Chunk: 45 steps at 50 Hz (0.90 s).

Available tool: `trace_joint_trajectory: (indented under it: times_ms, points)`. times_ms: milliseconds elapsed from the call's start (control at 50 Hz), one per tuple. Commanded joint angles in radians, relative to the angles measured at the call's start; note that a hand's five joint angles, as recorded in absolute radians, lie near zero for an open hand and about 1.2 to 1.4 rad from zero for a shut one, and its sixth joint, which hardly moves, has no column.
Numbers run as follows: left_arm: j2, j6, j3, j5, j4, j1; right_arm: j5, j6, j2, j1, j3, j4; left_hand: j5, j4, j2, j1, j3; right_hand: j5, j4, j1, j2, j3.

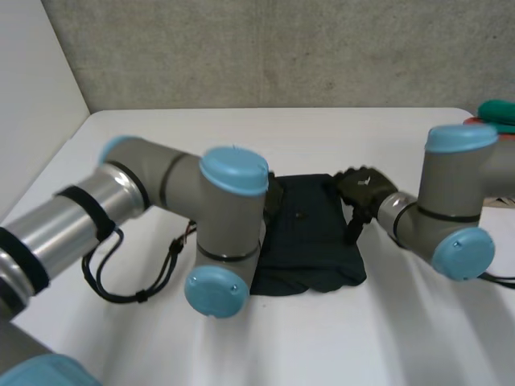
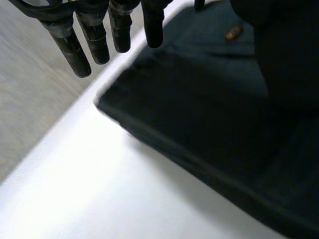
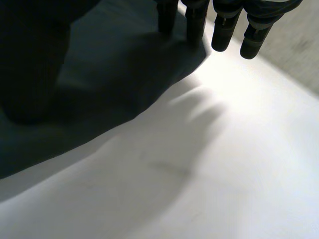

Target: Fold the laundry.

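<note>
A dark blue-green garment point(image 1: 310, 233) lies folded into a rough rectangle at the middle of the white table point(image 1: 161, 145). My left hand point(image 2: 99, 35) hovers over the garment's point(image 2: 209, 114) far left corner with straight, spread fingers, holding nothing. In the head view my own left elbow mostly hides it. A small brown button point(image 2: 233, 33) shows on the cloth near that hand. My right hand point(image 1: 362, 189) is at the garment's far right corner. Its straight fingers point(image 3: 224, 25) hang just above the cloth's point(image 3: 114, 74) edge, some over cloth and some over bare table.
A green and red object point(image 1: 497, 112) sits at the table's far right edge. My left arm point(image 1: 161, 193) crosses the near left of the table. A grey wall rises behind the table's far edge.
</note>
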Motion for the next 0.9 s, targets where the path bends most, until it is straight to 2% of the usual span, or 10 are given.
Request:
trace_joint_trajectory:
  times_ms: [20, 100, 180, 200, 360, 420, 540, 720, 900]
  points:
    - [0.185, -0.024, -0.020, 0.039, 0.000, 0.006, 0.001, -0.004, -0.211, 0.001, 0.092, -0.044, -0.036, -0.016, -0.015, -0.006, -0.023, -0.043, -0.038, -0.001, 0.009, -0.022]
    - [0.274, -0.073, -0.089, 0.124, -0.002, 0.016, 0.001, -0.009, -0.291, 0.010, 0.236, -0.149, -0.036, -0.016, -0.015, -0.006, -0.023, -0.043, -0.038, -0.001, 0.009, -0.022]
    - [0.378, -0.137, -0.207, 0.224, 0.000, 0.059, 0.001, -0.020, -0.404, 0.049, 0.443, -0.295, -0.039, -0.019, -0.018, -0.008, -0.026, -0.043, -0.038, -0.001, 0.009, -0.022]
    - [0.420, -0.168, -0.260, 0.274, 0.001, 0.087, 0.000, -0.021, -0.422, 0.057, 0.488, -0.326, -0.039, -0.019, -0.018, -0.008, -0.026, -0.043, -0.038, -0.001, 0.009, -0.022]
    - [0.553, -0.314, -0.480, 0.569, 0.053, 0.190, -0.016, -0.021, -0.448, 0.148, 0.844, -0.624, -0.027, -0.007, -0.007, 0.003, -0.014, -0.043, -0.038, -0.001, 0.009, -0.022]
    - [0.593, -0.337, -0.542, 0.625, 0.093, 0.216, -0.014, -0.021, -0.440, 0.163, 0.896, -0.714, -0.027, -0.007, -0.007, 0.003, -0.014, -0.043, -0.038, -0.001, 0.009, -0.022]
    - [0.613, -0.342, -0.590, 0.632, 0.161, 0.224, -0.005, -0.039, -0.347, 0.168, 0.892, -0.864, -0.027, -0.007, -0.007, 0.003, -0.014, -0.043, -0.038, -0.001, 0.009, -0.022]
    - [0.621, -0.342, -0.604, 0.634, 0.171, 0.216, 0.001, -0.113, -0.199, 0.165, 0.797, -0.914, -0.027, -0.007, -0.007, 0.003, -0.014, -0.043, -0.038, -0.001, 0.009, -0.022]
    - [0.644, -0.342, -0.619, 0.645, 0.178, 0.213, 0.004, -0.124, -0.176, 0.168, 0.749, -0.971, -0.027, -0.007, -0.007, 0.003, -0.014, -0.043, -0.038, -0.001, 0.009, -0.022]
